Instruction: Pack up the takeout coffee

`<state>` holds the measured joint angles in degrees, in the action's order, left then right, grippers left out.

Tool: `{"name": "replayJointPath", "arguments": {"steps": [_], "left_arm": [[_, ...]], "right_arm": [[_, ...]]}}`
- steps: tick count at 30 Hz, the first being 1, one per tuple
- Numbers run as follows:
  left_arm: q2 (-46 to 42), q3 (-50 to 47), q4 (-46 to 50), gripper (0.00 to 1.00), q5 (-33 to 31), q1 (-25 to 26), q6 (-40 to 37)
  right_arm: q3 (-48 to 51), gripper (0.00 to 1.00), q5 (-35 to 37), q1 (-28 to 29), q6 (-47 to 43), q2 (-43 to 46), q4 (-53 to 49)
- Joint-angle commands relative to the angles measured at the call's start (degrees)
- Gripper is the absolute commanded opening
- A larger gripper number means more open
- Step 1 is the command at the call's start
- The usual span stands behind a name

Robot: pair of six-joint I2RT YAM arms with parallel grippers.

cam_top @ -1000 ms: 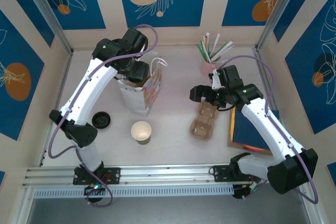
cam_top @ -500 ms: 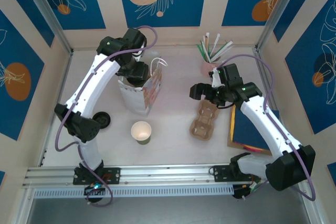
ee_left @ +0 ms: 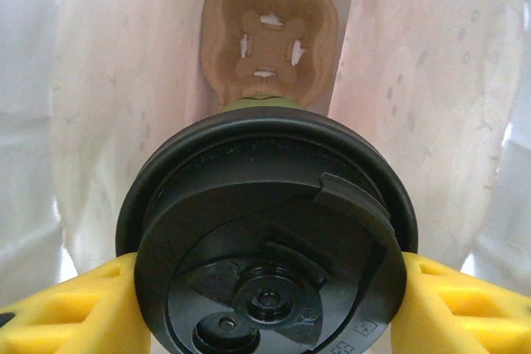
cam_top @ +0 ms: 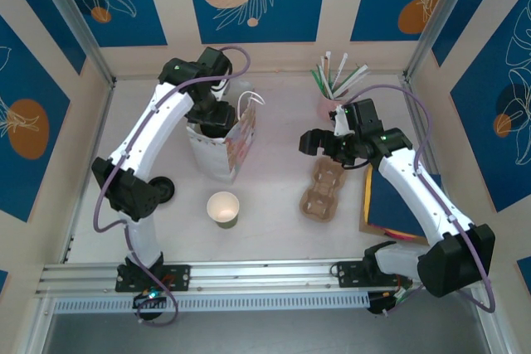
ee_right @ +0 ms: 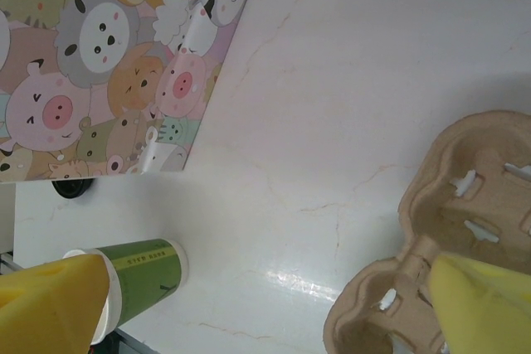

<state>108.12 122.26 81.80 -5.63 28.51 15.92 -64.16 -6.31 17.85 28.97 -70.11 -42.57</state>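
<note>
The takeout coffee (ee_left: 265, 238) shows from above in the left wrist view as a round black lid with a sliver of green cup beyond it. My left gripper (ee_left: 265, 308) is shut on it, one yellow finger (ee_left: 66, 312) on each side of the lid. It hangs inside the white gift bag (ee_left: 124, 80), above a brown cardboard carrier (ee_left: 270, 35) on the bag's bottom. From the top, my left gripper (cam_top: 211, 116) sits in the mouth of the gift bag (cam_top: 236, 151). My right gripper (cam_top: 313, 143) stands open with nothing in it, above the table.
A lidless green cup (cam_top: 223, 207) stands in front of the bag, a loose black lid (cam_top: 162, 190) to its left. A second cardboard carrier (cam_top: 325, 190) lies under the right gripper. A pink cup of straws (cam_top: 329, 105) is at the back; a blue book (cam_top: 390, 205) lies right.
The left arm has shifted its elbow and wrist while its gripper stays in the bag mouth, still holding the cup. The right gripper has barely moved.
</note>
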Motion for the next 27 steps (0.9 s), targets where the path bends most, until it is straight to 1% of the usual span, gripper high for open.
{"name": "replayJointPath", "arguments": {"steps": [1, 13, 27], "left_arm": [[1.28, -0.44, -0.02, 0.55, 1.54, -1.10, -1.81], [4.46, 0.47, 0.00, 0.56, 1.23, -1.17, -2.78], [3.55, -5.39, -1.20, 0.56, 2.51, -1.53, -5.51]], "right_arm": [[-0.27, 0.99, -2.06, -0.53, -0.93, -0.50, 1.04], [-0.26, 0.99, -3.16, -1.93, -1.09, -1.70, 1.44], [0.00, 0.99, -3.54, -2.51, -0.91, -1.78, 1.42]]}}
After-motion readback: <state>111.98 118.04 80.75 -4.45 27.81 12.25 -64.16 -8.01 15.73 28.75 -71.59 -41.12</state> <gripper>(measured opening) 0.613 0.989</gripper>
